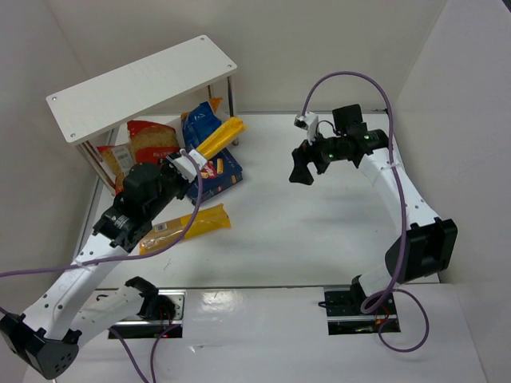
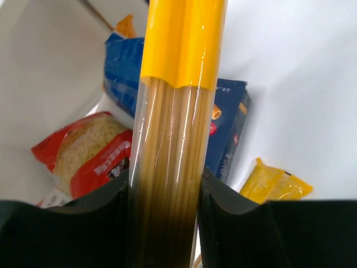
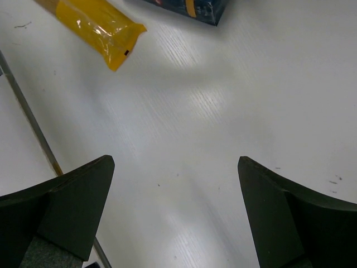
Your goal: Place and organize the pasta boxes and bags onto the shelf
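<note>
My left gripper (image 1: 188,162) is shut on a long yellow spaghetti pack (image 1: 221,136) and holds it slanted, its far end near the shelf's front right leg. In the left wrist view the pack (image 2: 175,100) runs up between my fingers (image 2: 111,212). A second yellow spaghetti pack (image 1: 186,227) lies on the table. A dark-blue box (image 1: 226,177), a blue bag (image 1: 198,124) and red bags (image 1: 152,140) lie under and beside the white shelf (image 1: 140,88). My right gripper (image 1: 302,172) is open and empty above the bare table (image 3: 184,128).
The shelf's top board carries nothing. The table's front edge (image 3: 30,120) shows at the left of the right wrist view, with a yellow pack end (image 3: 103,25) and the blue box corner (image 3: 203,10) at the top. White walls close the back and sides.
</note>
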Available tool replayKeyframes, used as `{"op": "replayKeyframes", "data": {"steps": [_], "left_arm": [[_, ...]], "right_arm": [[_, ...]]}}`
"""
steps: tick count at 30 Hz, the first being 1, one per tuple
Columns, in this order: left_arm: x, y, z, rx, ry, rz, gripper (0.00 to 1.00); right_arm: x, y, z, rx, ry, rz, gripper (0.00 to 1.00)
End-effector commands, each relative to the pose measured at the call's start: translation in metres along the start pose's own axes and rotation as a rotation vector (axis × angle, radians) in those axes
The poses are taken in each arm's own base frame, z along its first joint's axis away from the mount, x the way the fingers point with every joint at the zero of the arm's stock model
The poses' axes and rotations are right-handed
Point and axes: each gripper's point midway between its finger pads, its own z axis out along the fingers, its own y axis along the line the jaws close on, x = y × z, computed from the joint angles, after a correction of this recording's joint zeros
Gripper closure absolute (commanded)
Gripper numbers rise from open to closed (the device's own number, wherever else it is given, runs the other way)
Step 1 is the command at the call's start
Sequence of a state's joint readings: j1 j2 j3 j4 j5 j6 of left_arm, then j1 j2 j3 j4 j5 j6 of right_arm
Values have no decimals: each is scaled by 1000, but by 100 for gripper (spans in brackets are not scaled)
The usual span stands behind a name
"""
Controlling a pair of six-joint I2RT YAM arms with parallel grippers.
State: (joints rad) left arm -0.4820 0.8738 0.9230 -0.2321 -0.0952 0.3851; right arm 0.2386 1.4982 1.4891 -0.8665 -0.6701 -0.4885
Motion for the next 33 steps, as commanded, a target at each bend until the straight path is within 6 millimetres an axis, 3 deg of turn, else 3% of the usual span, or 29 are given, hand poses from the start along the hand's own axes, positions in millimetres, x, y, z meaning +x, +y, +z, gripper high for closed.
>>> {"op": "replayKeyframes", "data": {"steps": [1,8,13,16,20,21,22,25,26,29,33], "left_arm": [[-91,70,-43,-256,-306,-156,100],[-125,100,-87,-354,-452,-282,100],[-129,113,-97,-415,-488,-340,100],[-126,100,-94,-360,-496,-278,100],[-96,65,-79,-219,-389,-160,98],[-76,54,-74,-182,-320,-133,84],[-68,47,-72,-148,-282,-86,48],[-5,37,-50,-140,-9,-39,9],[21,30,-48,-115,115,-31,1],[80,10,-26,-52,421,-71,1],[108,-2,-12,-59,488,-144,1]], "right_arm": [[0,-9,-7,63,-34,-35,0],[30,-29,-23,120,-55,38,0],[51,-43,-30,166,-54,100,0],[53,-53,-42,222,-57,109,0],[62,-49,-49,255,-18,140,0],[60,-47,-51,264,-19,127,0],[65,-44,-48,257,0,135,0],[68,-42,-42,247,0,148,0],[65,-44,-42,253,-10,138,0],[69,-50,-33,246,-2,170,0],[73,-50,-14,185,19,198,0]]}}
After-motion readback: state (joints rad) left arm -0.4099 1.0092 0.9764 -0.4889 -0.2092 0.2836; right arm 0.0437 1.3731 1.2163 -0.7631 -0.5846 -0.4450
